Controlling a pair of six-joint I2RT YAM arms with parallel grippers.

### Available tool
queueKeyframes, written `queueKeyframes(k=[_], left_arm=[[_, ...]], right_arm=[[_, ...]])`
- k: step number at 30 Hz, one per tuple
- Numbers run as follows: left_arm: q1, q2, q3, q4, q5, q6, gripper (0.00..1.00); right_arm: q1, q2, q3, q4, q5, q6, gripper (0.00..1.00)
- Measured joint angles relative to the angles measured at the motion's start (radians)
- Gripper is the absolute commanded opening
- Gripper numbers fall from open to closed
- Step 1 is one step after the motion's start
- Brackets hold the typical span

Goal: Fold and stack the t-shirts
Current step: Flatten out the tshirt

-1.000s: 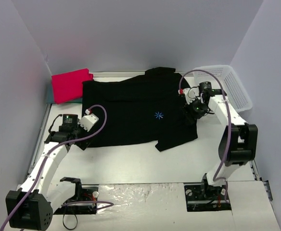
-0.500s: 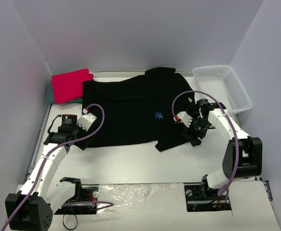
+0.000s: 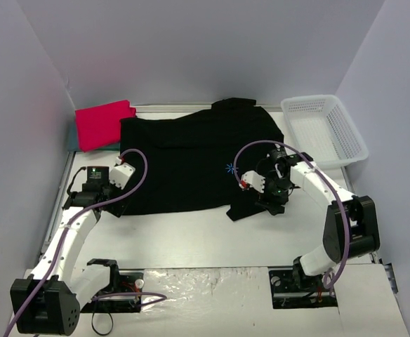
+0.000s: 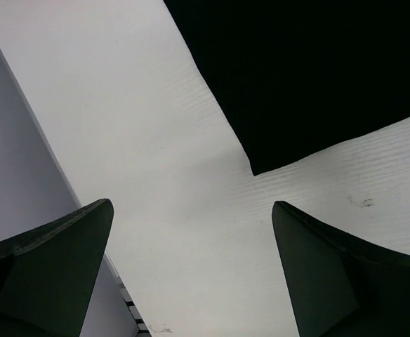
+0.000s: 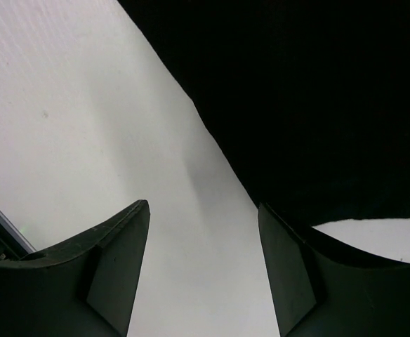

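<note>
The large black t-shirt point(image 3: 191, 158) lies spread flat across the table. Its front left corner point(image 4: 261, 158) shows in the left wrist view. My left gripper point(image 3: 112, 205) point(image 4: 191, 203) hangs open just short of that corner, with only bare table between its fingers. My right gripper point(image 3: 265, 200) point(image 5: 203, 205) is open over the shirt's front right flap point(image 5: 296, 105). One finger is at the cloth's edge and white table shows between the jaws. The red-pink t-shirt point(image 3: 103, 123) lies folded at the back left on a teal-blue one point(image 3: 71, 140).
A white mesh basket point(image 3: 326, 130) stands at the back right corner. Grey walls close in the table on the left, back and right. Bare white table point(image 3: 191, 239) runs between the shirt's front hem and the arm bases.
My right arm has swung from the shirt's right side near the basket, forward and left, to the front right flap. The left gripper shifted only slightly.
</note>
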Motion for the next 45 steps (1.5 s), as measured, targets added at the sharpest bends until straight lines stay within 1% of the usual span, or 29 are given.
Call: queueKeyframes(k=[4,16,20,25,28,30,31,33,34,37,39,45], left_arm=[[0.011,0.001,0.000,0.000,-0.001,0.000,0.96],[0.024,0.006,0.000,0.000,0.000,-0.001,0.96],[0.027,0.009,0.000,0.000,0.001,-0.001,0.96],[0.029,0.011,0.000,0.000,0.003,-0.002,0.96],[0.029,0.011,0.000,0.000,0.004,-0.002,0.96],[0.030,0.011,0.000,0.000,0.004,-0.002,0.96],[0.030,0.011,0.000,0.000,0.004,-0.002,0.96],[0.030,0.011,0.000,0.000,0.005,-0.002,0.96],[0.030,0.011,0.000,0.000,0.005,-0.002,0.96],[0.030,0.011,0.000,0.000,0.005,-0.002,0.96],[0.030,0.011,0.000,0.000,0.006,-0.002,0.96],[0.030,0.011,0.000,0.000,0.006,-0.001,0.96]], right_arm=[[0.033,0.051,-0.002,0.040,0.000,0.010,0.58],[0.036,0.203,0.004,0.129,0.004,0.036,0.57],[0.049,0.212,0.008,0.143,0.010,0.053,0.57],[0.088,0.212,-0.003,0.186,0.056,0.091,0.53],[0.116,0.204,-0.020,0.215,0.103,0.117,0.48],[0.130,0.197,-0.035,0.241,0.135,0.137,0.41],[0.135,0.195,-0.039,0.252,0.144,0.146,0.35],[0.144,0.191,-0.047,0.262,0.158,0.166,0.27],[0.147,0.188,-0.050,0.266,0.163,0.174,0.20],[0.153,0.182,-0.060,0.279,0.185,0.195,0.14],[0.154,0.176,-0.067,0.288,0.189,0.205,0.14],[0.159,0.153,-0.085,0.288,0.186,0.214,0.06]])
